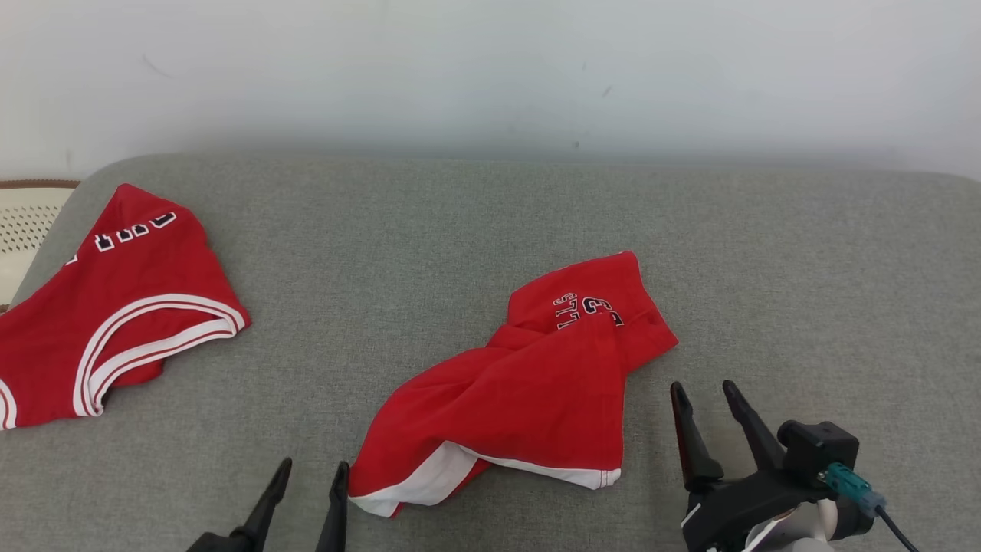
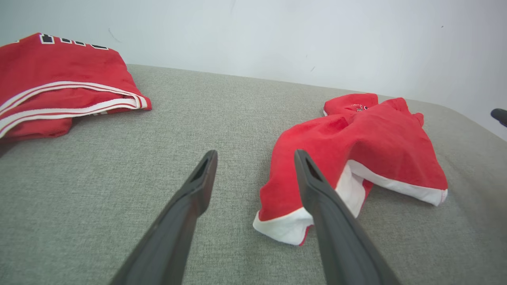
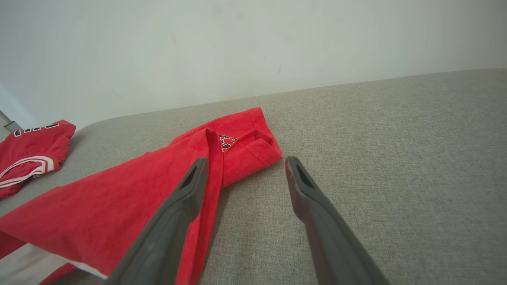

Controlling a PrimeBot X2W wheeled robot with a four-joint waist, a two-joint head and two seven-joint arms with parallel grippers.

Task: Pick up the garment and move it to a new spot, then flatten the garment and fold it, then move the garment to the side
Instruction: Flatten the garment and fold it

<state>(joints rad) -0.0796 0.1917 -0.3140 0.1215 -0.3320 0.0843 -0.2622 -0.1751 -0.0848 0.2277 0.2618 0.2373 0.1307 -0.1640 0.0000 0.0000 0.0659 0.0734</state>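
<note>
A crumpled red fabric garment with a white hem (image 1: 536, 383) is lying bunched toward the front of a grey woven upholstered surface (image 1: 429, 253). Its white-edged end is facing the robot and its lettered end is pointing toward the pale wall (image 1: 490, 69). The left gripper (image 1: 314, 468) is hovering at the garment's near left corner, its two dark fingers spread wide with nothing between them; whether the inner finger is touching the white hem cannot be told. The right gripper (image 1: 702, 387) is hanging just beside the garment's right edge, its jaws likewise standing wide and empty. A second red garment with white striped trim (image 1: 115, 307) is resting well apart at the surface's far left.
</note>
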